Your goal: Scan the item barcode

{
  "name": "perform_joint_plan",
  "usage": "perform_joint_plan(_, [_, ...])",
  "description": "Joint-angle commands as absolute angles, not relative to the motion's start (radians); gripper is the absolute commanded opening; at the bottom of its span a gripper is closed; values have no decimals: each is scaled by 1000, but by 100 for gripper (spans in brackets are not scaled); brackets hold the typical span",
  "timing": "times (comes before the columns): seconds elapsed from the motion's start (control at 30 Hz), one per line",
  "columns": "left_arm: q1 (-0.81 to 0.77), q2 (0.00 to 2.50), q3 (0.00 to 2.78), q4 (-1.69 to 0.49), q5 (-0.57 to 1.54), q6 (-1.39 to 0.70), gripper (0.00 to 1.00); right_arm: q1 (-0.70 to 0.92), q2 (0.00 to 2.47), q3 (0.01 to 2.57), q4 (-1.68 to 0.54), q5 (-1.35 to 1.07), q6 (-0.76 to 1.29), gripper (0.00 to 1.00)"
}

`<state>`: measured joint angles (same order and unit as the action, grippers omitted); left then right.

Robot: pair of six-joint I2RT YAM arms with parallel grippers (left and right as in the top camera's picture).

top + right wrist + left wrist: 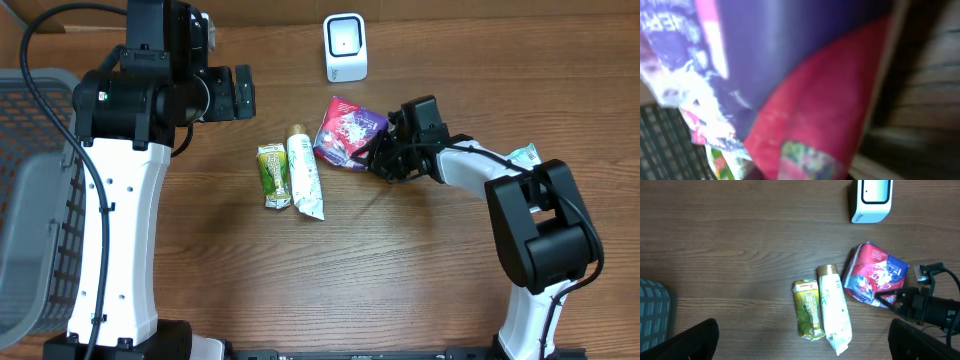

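Overhead, we see a grey mesh basket [30, 200] at the far left edge of the brown wooden table [400, 280]; only its mesh walls and floor show, and the left arm's white column covers part of it. Near the table's middle a purple and red foil snack bag [345, 132] lies flat, below the white barcode scanner with a dark window [345, 47], which stands apart from it at the back edge. The right gripper [378, 160] is clamped on the bag's lower right edge, its black wrist stretched low across the wood. In the right wrist view the bag fills the frame in a blur of purple and red [805, 75]. Left of the bag, a white tube with a gold cap [304, 172] and a green foil packet [274, 176] lie side by side, touching or nearly so. The left gripper [243, 92] hangs above the table with its jaws spread wide and grasps nothing. A pale green and white item [525, 155] peeks out behind the right arm, too hidden for us to identify.
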<state>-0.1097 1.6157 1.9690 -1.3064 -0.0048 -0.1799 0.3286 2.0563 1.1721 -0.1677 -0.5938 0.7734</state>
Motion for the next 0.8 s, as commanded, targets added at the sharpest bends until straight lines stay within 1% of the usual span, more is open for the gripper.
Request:
perform_joint_plan(0.0, [-112, 1618, 1978, -1305, -10, -171, 99, 322, 2064, 1183, -178, -562, 721, 4])
perform_joint_plan(0.1, [-112, 1618, 1978, -1306, -10, -171, 100, 306, 1987, 1187, -245, -546, 646, 4])
perform_joint_plan(0.2, [-112, 1618, 1978, -1305, -10, -171, 100, 301, 1878, 1205, -391, -440, 550, 4])
perform_joint_plan(0.3, [-112, 1618, 1978, -1305, -10, -171, 99, 317, 1777, 1286, -668, -190, 448, 4])
perform_joint_plan(0.4, [-112, 1618, 1978, -1305, -10, -171, 100, 360, 1752, 1408, -968, 112, 424, 4])
perform_joint_plan(0.5, [-112, 1618, 1978, -1305, -10, -171, 100, 417, 1768, 1484, -1159, 306, 422, 4])
perform_joint_plan(0.67, [-112, 1618, 1978, -1305, -10, -171, 100, 518, 1840, 1492, -1270, 482, 453, 4])
perform_joint_plan(0.77, [-112, 1618, 1978, -1305, -10, -171, 100, 551, 1908, 1492, -1314, 593, 494, 4])
